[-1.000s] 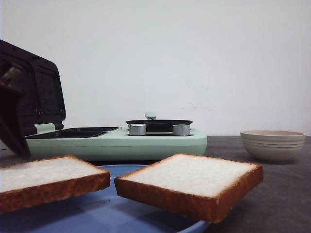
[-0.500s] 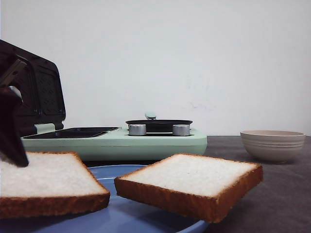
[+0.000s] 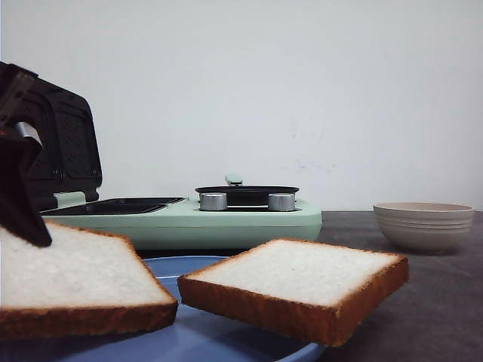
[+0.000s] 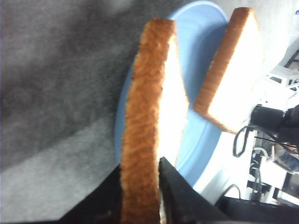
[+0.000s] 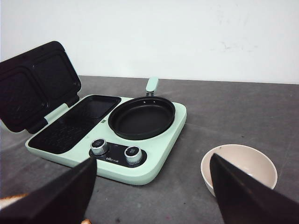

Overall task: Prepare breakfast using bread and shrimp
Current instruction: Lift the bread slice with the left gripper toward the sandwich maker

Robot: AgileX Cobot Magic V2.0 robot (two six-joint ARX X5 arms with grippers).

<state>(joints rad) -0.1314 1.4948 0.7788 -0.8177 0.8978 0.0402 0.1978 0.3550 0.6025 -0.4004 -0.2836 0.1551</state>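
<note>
Two thick slices of bread with brown crusts are over a blue plate (image 3: 219, 335). My left gripper (image 4: 139, 169) is shut on the crust edge of the left slice (image 3: 75, 283), which hangs tilted above the plate; its dark finger (image 3: 19, 192) shows at the front view's left edge. The held slice (image 4: 152, 107) is seen edge-on in the left wrist view. The other slice (image 3: 294, 283) (image 4: 233, 79) rests across the plate (image 4: 201, 140). My right gripper (image 5: 153, 161) is open over bare table, holding nothing. No shrimp shows in any view.
A mint-green breakfast maker (image 3: 189, 222) (image 5: 156, 161) stands behind the plate, its black lid (image 3: 64, 143) (image 5: 32, 84) raised and a round black pan (image 5: 142, 116) on its right half. A cream bowl (image 3: 423, 225) (image 5: 247, 163) sits to its right on the grey table.
The left gripper has risen slightly and the held slice has tipped up, showing more of its white face. The other slice and the right arm have not moved.
</note>
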